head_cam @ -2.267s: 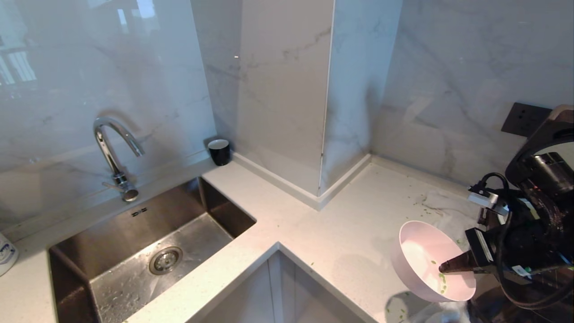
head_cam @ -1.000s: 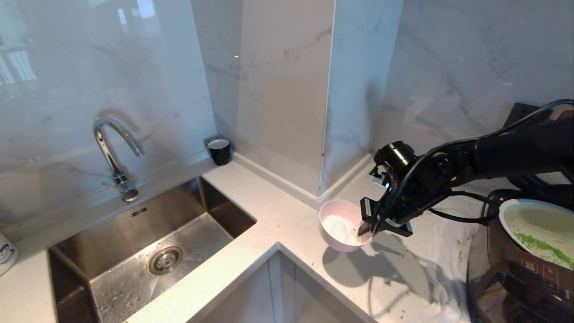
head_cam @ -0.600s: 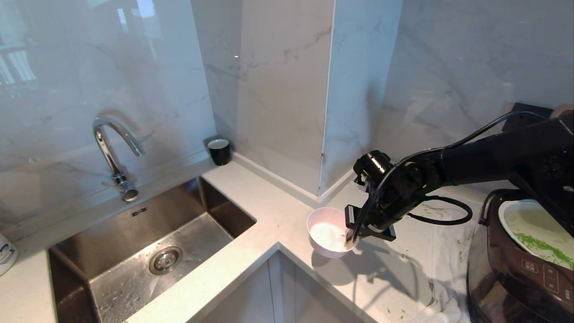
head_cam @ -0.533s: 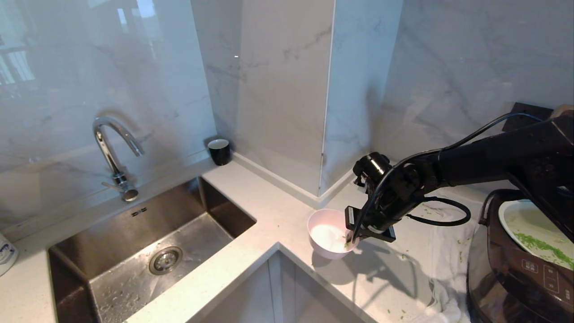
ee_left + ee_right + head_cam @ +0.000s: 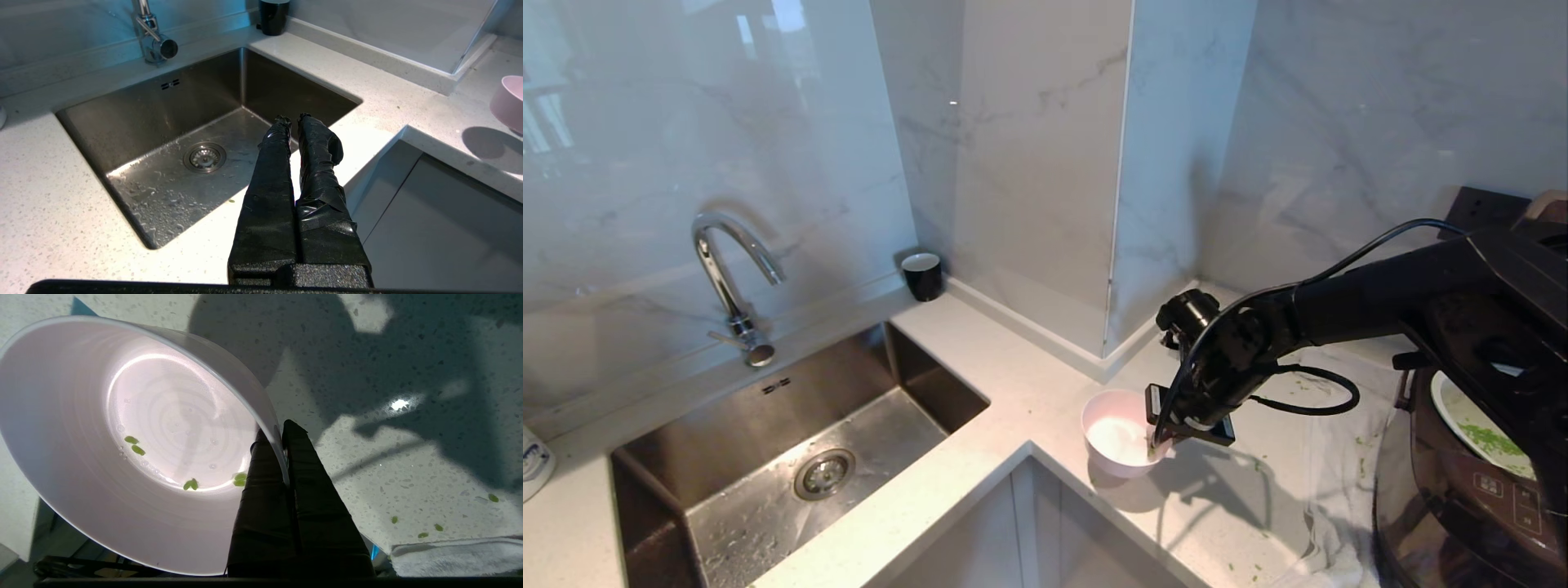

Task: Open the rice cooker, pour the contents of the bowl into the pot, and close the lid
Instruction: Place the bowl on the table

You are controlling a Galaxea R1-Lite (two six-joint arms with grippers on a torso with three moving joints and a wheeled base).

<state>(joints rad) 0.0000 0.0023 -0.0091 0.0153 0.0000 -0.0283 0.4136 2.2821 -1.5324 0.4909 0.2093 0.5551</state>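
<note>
My right gripper (image 5: 1156, 445) is shut on the rim of the pink bowl (image 5: 1117, 433), one finger inside and one outside. It holds the bowl upright, low over the white countertop near the inner corner. In the right wrist view the bowl (image 5: 122, 465) holds only a few green bits (image 5: 135, 445) of the contents. The dark brown rice cooker (image 5: 1445, 523) stands at the far right. Its pot (image 5: 1462, 412) shows, with green contents (image 5: 1494, 445) inside. My right arm hides the lid. My left gripper (image 5: 292, 118) is shut and empty, pointing nearly level toward the sink from in front of it.
A steel sink (image 5: 915, 367) with a faucet (image 5: 727, 269) fills the left. A black cup (image 5: 922, 276) stands by the wall. A marble column (image 5: 1111, 245) juts out behind the bowl. A white cloth (image 5: 1331, 465) lies under the cooker. Green flecks are scattered on the counter.
My right arm has carried the bowl from beside the cooker leftward and down to the counter's inner corner. The bowl went from tilted to upright. The left arm has not moved.
</note>
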